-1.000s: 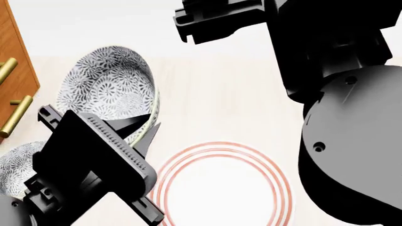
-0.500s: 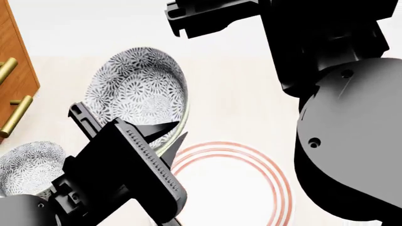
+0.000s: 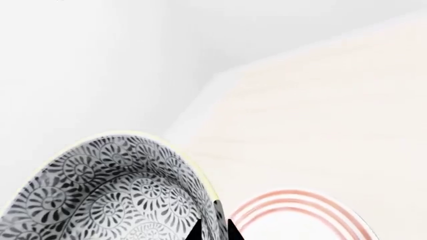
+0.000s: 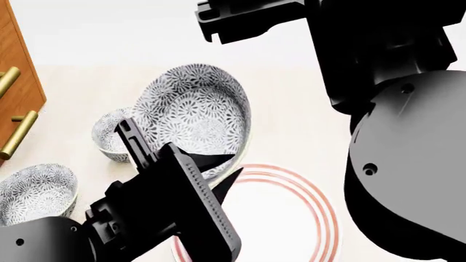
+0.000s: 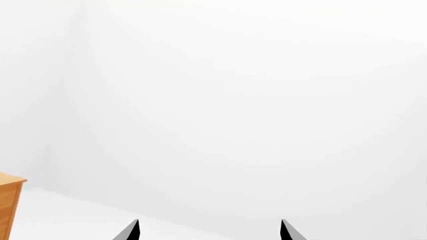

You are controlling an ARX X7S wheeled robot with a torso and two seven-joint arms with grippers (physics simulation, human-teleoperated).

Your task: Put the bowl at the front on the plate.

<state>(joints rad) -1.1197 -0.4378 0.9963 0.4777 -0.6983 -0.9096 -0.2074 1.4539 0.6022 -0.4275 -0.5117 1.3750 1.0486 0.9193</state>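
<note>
The left gripper (image 4: 220, 170) has its jaws pinched on the rim of the large wide white bowl with blue-grey floral pattern (image 4: 195, 114), held tilted above the pale surface (image 4: 291, 131), at about ten o'clock from the large white plate with thin red rings (image 4: 320, 218). The thin rim hold is the main risk: the bowl could swing or slip free. If it is let go now, it would land off the plate's edge. The right gripper (image 5: 209, 231) hangs idle, jaws spread, holding nothing.

Three bowls (image 4: 193, 117) (image 4: 111, 135) (image 4: 36, 191), one plate (image 4: 291, 213)
</note>
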